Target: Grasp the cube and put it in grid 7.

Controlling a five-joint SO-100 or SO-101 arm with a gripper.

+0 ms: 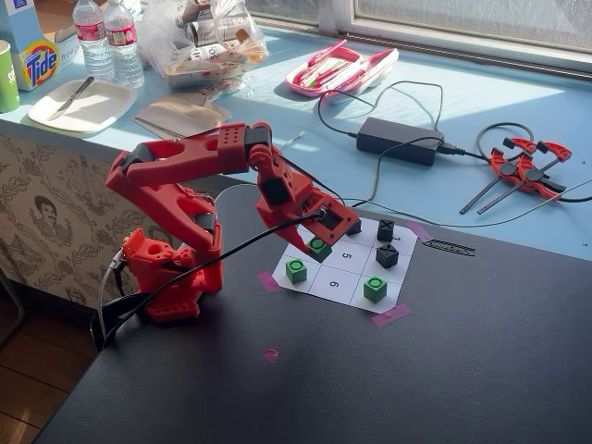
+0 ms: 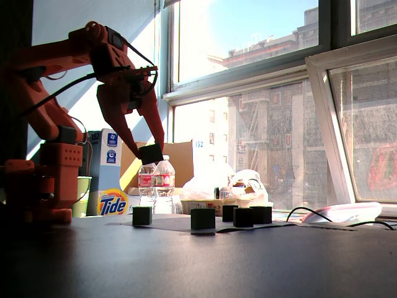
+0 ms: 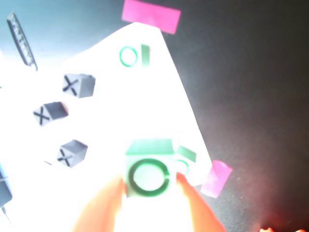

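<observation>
Sunlit windowsill clutter is sitting behind a black table point(image 1: 444, 370): Tide box point(image 1: 39, 63), water bottles point(image 1: 109, 37), power adapter point(image 1: 400, 141), red clamps point(image 1: 525, 165). Red arm point(image 1: 185, 199) is standing at the left of the table in a fixed view, reaching right over the white paper grid point(image 1: 344, 285), which has purple tape point(image 1: 390, 314) at its corners.

Gripper point(image 2: 149, 155) is closed on the cube point(image 2: 151, 153) and holding it in the air, clear of the table, as the low fixed view shows. In the wrist view the cube point(image 3: 148, 169) is pinched between two orange fingers point(image 3: 104, 208), ring mark facing the camera, hanging above the near edge of the paper. In the raised fixed view the held cube point(image 1: 319, 247) is hovering over the left-middle part of the grid, partly under the gripper.

Two more green ring cubes are sitting on the paper: one point(image 1: 295, 270) in the near-left corner cell, one point(image 1: 375, 288) in the near-right corner cell. Black X cubes point(image 1: 387, 255) are sitting along the far-right side; the wrist view is showing three of them point(image 3: 78, 85). Cells printed 5 and 6 are readable; grid 7 can't be picked out, paper is blown out by glare in the wrist view.

A small purple tape scrap point(image 1: 270, 354) is lying on the table nearer the camera.
</observation>
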